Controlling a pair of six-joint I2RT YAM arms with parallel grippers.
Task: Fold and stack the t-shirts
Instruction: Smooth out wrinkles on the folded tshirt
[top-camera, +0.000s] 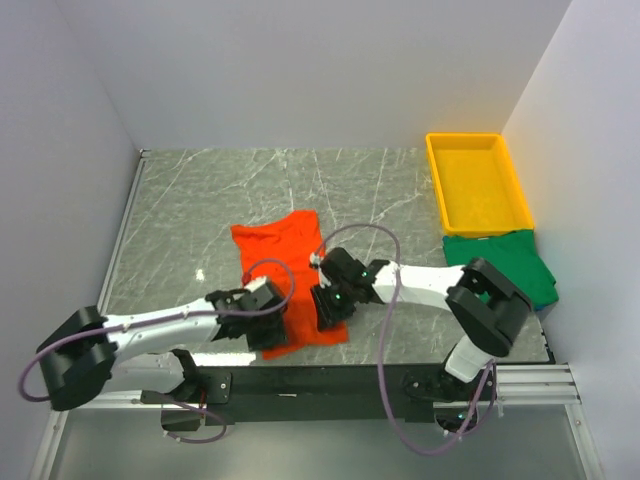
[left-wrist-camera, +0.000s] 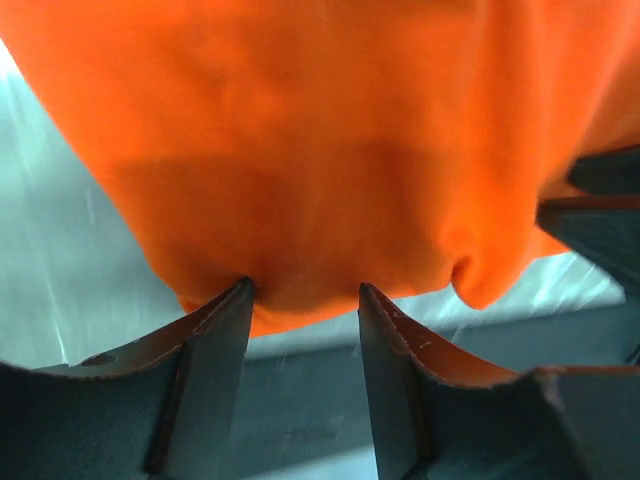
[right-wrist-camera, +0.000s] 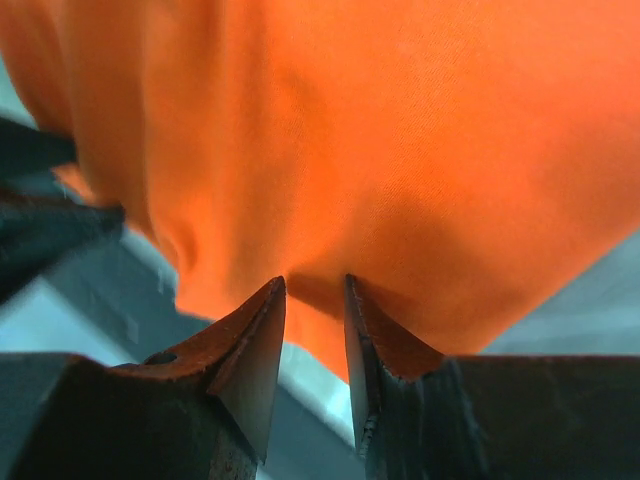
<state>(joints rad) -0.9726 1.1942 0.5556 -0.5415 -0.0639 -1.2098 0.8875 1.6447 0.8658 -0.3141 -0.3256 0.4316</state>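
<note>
Midway: green shirt (top-camera: 505, 262) folded at right, orange shirt (top-camera: 280, 250) not.
Near hem: right gripper (top-camera: 328, 312) part open at it; left gripper (top-camera: 272, 335), cannot tell.

1. The orange-red t-shirt (top-camera: 283, 252) is bright and short-sleeved. It lies lengthwise mid-bench (top-camera: 200, 200), far part flat, near hem bunched and raised.
2. The dark green t-shirt (top-camera: 500, 262) is plain. It lies compact and flat at the bench's right edge, well apart.

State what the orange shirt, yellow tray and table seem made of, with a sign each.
Orange shirt: soft matte cloth; it bunches and creases. Yellow tray: likely rigid plastic, smooth, with a straight raised rim. Table: grey, white-veined, like marble, perhaps only printed.
</note>
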